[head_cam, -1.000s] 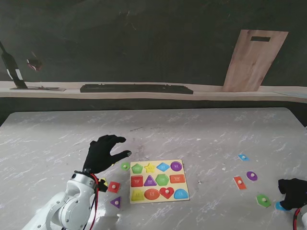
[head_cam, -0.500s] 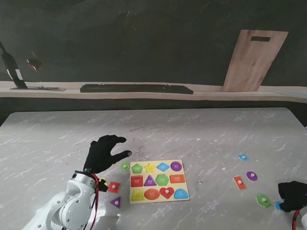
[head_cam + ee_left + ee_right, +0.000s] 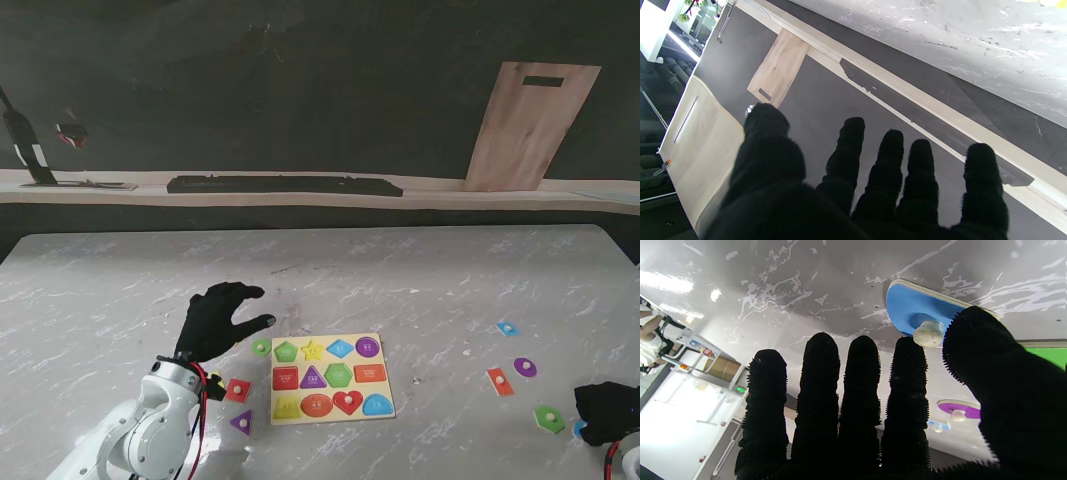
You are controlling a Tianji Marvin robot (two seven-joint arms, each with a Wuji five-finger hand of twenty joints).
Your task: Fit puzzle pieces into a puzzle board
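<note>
The puzzle board (image 3: pixel 330 378) lies near me, at about the centre, its shapes all coloured. My left hand (image 3: pixel 215 320) hovers open just left of the board, fingers spread (image 3: pixel 887 166). Beside it lie a green round piece (image 3: pixel 261 347), a red piece (image 3: pixel 238 390) and a purple triangle (image 3: pixel 242 422). My right hand (image 3: pixel 605 412) is low at the near right, over a blue piece (image 3: pixel 913 311) that lies flat on the table. The piece's pale knob (image 3: pixel 928 334) sits between the index finger and the thumb (image 3: pixel 990 353). The fingers are straight, with no visible pinch.
A green piece (image 3: pixel 548 418) lies just left of my right hand. Farther off are a red piece (image 3: pixel 499 381), a purple piece (image 3: pixel 525 367) and a small blue piece (image 3: pixel 507 328). A wooden board (image 3: pixel 530 125) leans on the back wall above a ledge.
My right hand has drawn slightly nearer to me and lower over the blue piece. The left hand and the board have not moved.
</note>
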